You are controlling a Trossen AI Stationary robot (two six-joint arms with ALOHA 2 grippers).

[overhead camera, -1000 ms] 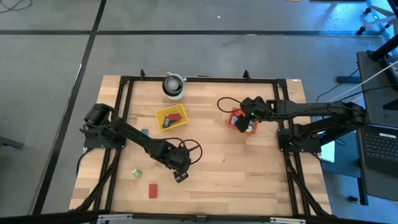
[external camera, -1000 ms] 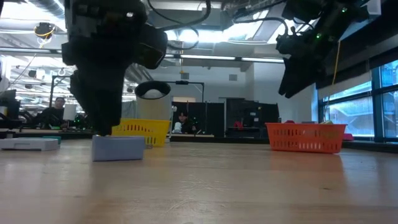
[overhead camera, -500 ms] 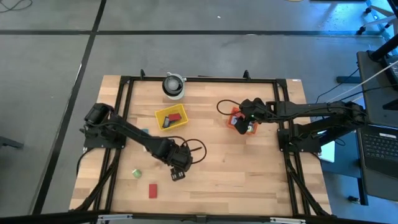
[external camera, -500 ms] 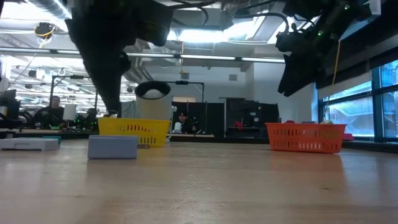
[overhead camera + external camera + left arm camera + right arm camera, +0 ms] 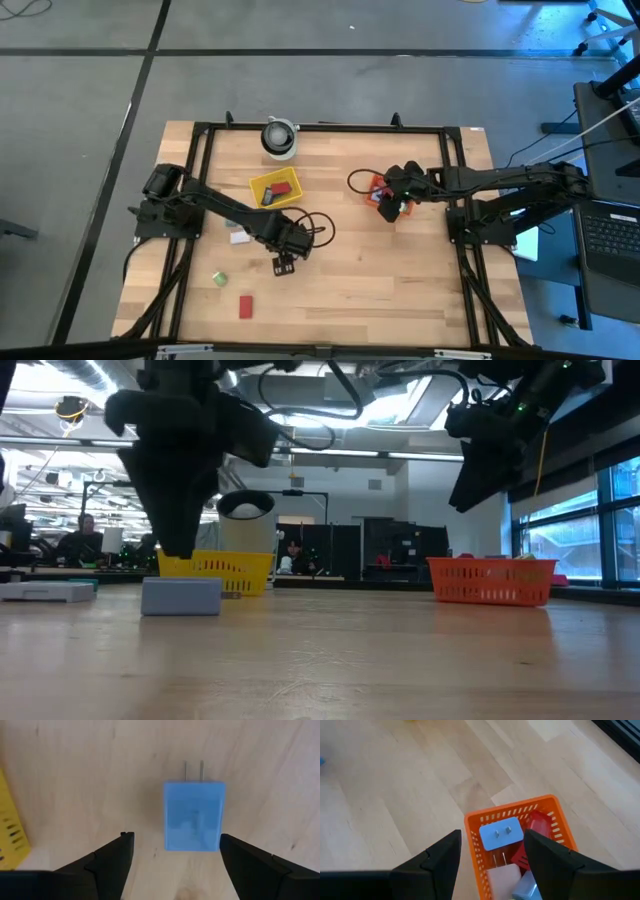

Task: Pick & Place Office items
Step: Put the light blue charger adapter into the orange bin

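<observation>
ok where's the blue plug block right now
The flat blue plastic plug block lies on the wooden table, under the open left gripper, near the yellow mesh basket.

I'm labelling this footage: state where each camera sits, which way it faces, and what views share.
High: overhead, straight down on the table; both arms show, left end effector, right end effector.
Low: table height, level into the room; both arms hang from above.
Left wrist: down past its open fingers at the blue plug adapter.
Right wrist: down past its fingers into the orange basket.
Shared: the adapter appears in low and left wrist views; the yellow basket in high and low.
</observation>
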